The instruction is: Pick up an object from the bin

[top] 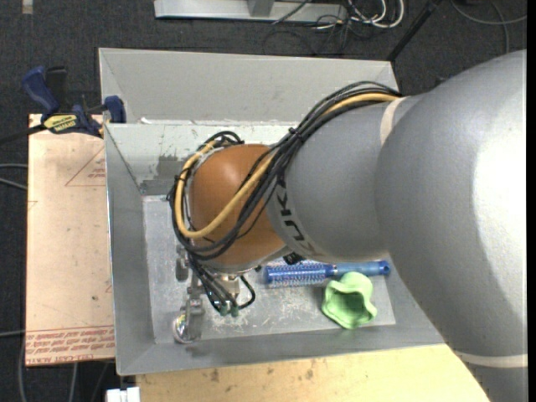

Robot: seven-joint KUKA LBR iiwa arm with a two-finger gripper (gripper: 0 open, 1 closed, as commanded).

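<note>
My gripper (191, 312) hangs low over the front left corner of the bin, close above the floor, just below the orange cover on the wrist. A blue brush (325, 272) with a long handle lies flat to its right, along the middle of the floor. A crumpled light green soft thing (350, 300) sits just in front of the brush's handle end, toward the front right. Nothing shows under the gripper itself. The brush's near end is about a hand's width from it.
The arm and its orange cover with looped cables hide most of the bin's middle and right side. The left wall and front wall stand close to the gripper. Bare scratched floor shows between the gripper and the green thing.
</note>
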